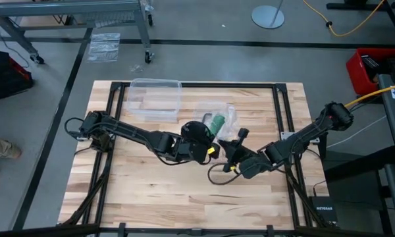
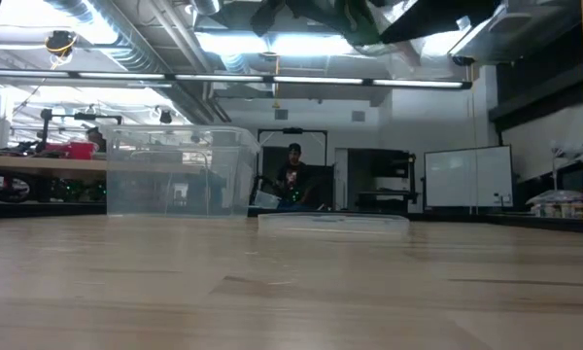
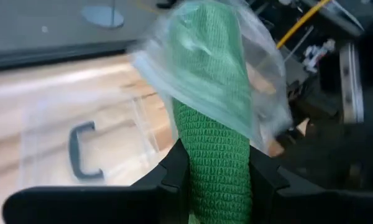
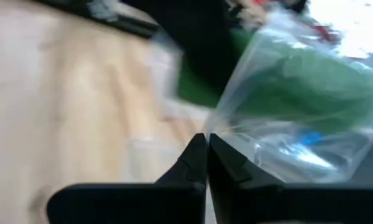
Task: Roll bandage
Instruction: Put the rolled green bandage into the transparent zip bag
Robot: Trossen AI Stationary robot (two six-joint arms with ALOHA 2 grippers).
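Mid-table, the left gripper clamps the bandage (a green roll half inside the clear bag). The right gripper is closed, apparently pinching the bag's edge; pull it straight off, keeping the roll firmly clamped.

A lab or workshop, by all signs: bare ducts and strip lights on the ceiling, long workbenches with equipment, a whiteboard, grey concrete floor, a yellow cable, a metal frame on wheels.
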